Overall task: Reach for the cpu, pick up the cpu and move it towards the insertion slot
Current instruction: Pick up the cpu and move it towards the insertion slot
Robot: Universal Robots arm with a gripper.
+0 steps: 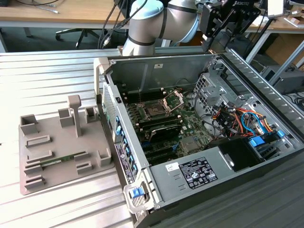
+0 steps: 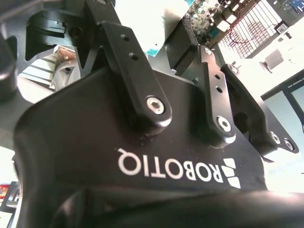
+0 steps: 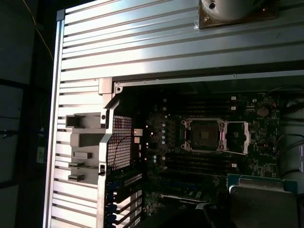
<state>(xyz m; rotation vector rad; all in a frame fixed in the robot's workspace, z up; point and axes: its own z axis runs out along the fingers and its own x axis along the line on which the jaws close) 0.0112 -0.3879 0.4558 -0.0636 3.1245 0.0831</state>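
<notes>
Cpu point(image 3: 263, 202) is showing large and close in the first wrist view, pale metal top with a green rim. It is hanging above the open case point(image 1: 156, 64) rather than lying on anything. I am judging that the hand point(image 1: 223, 23) is closed on it, though the contact itself is hidden. The hand is hovering high over the far wall of the case, probably to clear the walls and cables. Slot point(image 1: 154, 111) is sitting mid-board, well apart from the cpu, with its silver frame point(image 1: 173, 100) hinged open so the socket is lying exposed. A grey fixture point(image 1: 57, 142) is resting on the worktop point(image 1: 47, 71) beside the case.
</notes>
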